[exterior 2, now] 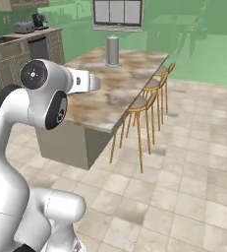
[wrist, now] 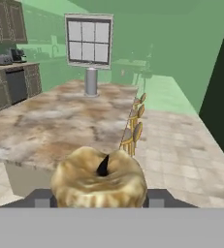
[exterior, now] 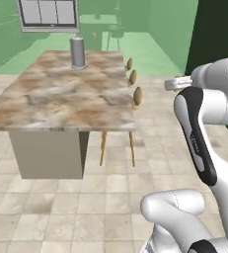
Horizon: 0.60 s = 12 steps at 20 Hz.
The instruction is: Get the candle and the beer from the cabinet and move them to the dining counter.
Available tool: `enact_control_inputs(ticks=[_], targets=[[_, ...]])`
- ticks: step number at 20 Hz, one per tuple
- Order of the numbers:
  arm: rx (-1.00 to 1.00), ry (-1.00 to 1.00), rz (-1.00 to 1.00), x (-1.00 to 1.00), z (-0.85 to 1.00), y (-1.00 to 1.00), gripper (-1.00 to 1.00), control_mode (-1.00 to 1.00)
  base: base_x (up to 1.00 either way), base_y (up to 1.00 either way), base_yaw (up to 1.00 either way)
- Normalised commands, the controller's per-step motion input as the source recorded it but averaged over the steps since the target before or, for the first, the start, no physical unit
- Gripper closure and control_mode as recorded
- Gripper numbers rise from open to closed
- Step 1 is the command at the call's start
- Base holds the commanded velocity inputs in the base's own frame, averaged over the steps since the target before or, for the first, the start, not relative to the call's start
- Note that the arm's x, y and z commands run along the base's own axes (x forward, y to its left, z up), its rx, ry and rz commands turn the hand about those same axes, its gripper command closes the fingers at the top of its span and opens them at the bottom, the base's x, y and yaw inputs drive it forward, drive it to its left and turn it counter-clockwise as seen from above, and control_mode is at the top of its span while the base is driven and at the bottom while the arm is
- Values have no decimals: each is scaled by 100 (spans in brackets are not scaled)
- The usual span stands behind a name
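Note:
In the hand view the candle (wrist: 99,181), a squat tan-gold stub with a dark wick, sits between my gripper's (wrist: 100,199) two fingers (wrist: 42,199), which are shut on its sides. It hangs in the air short of the dining counter (wrist: 60,126), whose near edge lies just ahead and below. The marbled brown-and-cream dining counter (exterior: 61,99) also spreads across the left base view and the right base view (exterior 2: 110,93). My white hand (exterior: 177,84) reaches forward to the right of the counter. The beer and the cabinet are out of view.
A grey cylinder (exterior: 78,53) stands at the counter's far end. Yellow-legged stools (exterior 2: 145,106) line its right side. Tiled floor lies open to the right. A worktop with a toaster (wrist: 2,59) and dark wall units runs along the green wall on the left.

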Motion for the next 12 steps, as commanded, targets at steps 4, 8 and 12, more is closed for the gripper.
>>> enact_control_inputs(ticks=[4,8,12], targets=[[0,0,0,0,0,0,100,100,72,-100,41],[0,0,0,0,0,0,100,100,87,-93,40],[0,0,0,0,0,0,100,100,88,-94,41]])
